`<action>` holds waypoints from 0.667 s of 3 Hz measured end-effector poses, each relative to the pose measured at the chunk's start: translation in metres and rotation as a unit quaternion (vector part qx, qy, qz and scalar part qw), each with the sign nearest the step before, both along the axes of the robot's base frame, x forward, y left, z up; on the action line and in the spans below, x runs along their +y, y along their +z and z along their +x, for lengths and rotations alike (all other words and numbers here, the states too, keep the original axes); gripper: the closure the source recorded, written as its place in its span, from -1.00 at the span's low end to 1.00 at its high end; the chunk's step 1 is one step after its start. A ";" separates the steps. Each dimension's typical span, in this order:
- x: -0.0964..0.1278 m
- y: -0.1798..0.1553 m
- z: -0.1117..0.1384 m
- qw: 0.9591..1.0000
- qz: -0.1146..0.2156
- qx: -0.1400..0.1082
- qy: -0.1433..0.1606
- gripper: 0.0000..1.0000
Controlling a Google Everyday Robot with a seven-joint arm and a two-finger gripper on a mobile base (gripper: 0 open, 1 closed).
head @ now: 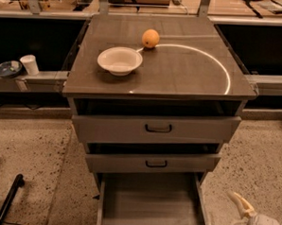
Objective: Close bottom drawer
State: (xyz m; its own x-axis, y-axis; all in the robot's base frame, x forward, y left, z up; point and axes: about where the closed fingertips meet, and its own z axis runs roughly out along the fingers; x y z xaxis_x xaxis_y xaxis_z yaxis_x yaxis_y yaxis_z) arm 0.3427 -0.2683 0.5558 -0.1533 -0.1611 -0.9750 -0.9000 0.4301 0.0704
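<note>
In the camera view, the bottom drawer (pixel 148 204) is sitting pulled well out of the grey cabinet, its bare wood-grain floor lying open to us and its front running off the lower edge of the frame, so the closing is not yet happening. Nothing is showing inside it. Above it, the middle drawer (pixel 152 163) and the top drawer (pixel 156 128) are showing their flat fronts and small black handles, with dark gaps lying over each. Neither of them is the one that needs pushing. Up on the cabinet top (pixel 190 74) a white bowl (pixel 120 60) is resting just beside an orange (pixel 150 38), both well clear of the action. The gripper (pixel 254 219) is hovering low in the bottom right corner, over the speckled floor (pixel 257 158), off to the right of the drawer's right wall and apart from it, touching nothing. It is partly running out of frame, but it is fully open, and it is holding nothing that I can see. By my reading the whole job is waiting to be done: the gripper is needing to come round to the drawer's front and push it all the way in under the middle drawer
</note>
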 end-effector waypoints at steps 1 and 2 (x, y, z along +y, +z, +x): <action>0.015 0.005 -0.012 0.996 -0.077 -0.051 0.014 -1.00; 0.019 -0.045 -0.008 0.970 -0.198 -0.133 0.036 -1.00</action>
State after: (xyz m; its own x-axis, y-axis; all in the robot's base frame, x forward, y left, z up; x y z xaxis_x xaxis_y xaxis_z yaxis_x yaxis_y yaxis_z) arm 0.3347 -0.2491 0.5109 0.1219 -0.5325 -0.8376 -0.8924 0.3107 -0.3273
